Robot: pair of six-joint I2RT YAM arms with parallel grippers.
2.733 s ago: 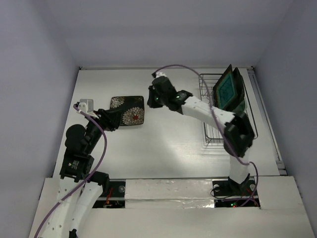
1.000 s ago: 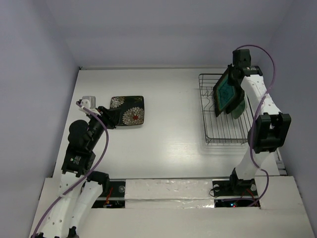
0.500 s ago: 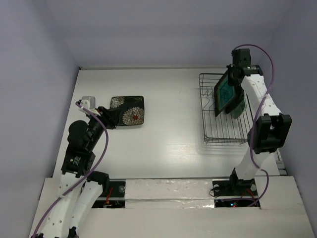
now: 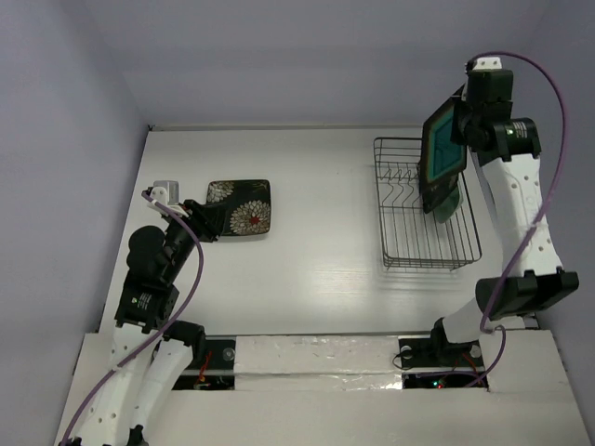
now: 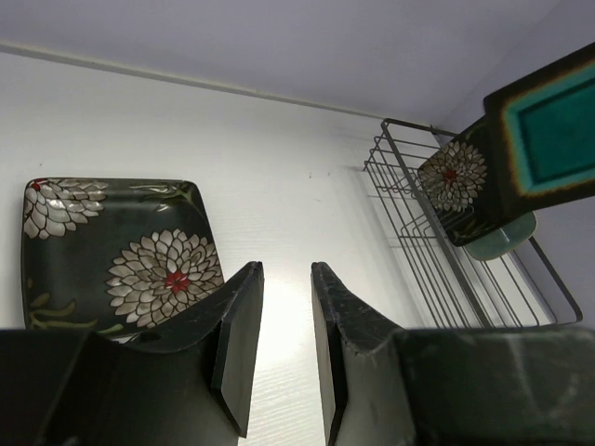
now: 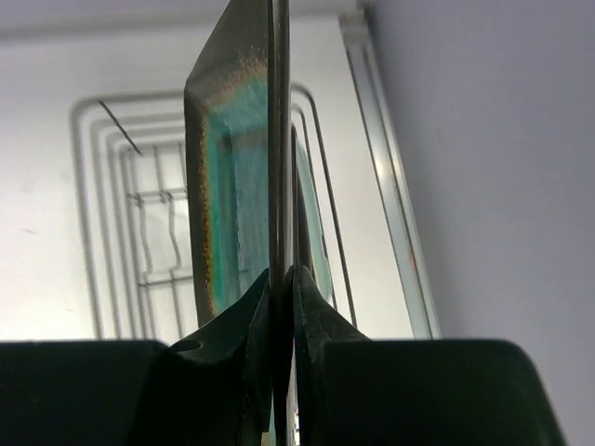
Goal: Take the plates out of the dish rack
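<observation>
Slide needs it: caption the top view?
Right gripper holds teal plate above dish rack; flowered plate lies by left gripper.

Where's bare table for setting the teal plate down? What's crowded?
Widest bare patch: mid-table, between the flat flowered plate and the dish rack. Also free: the far strip behind that plate. Crowded: the rack's far end, where a second flowered plate and a mint plate stand below the held teal plate; also the left fingers by the flat plate.

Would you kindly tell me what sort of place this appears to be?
Likely a robotics lab test cell: a white table boxed in by plain walls, bench-mounted arms, one wire dish rack.
</observation>
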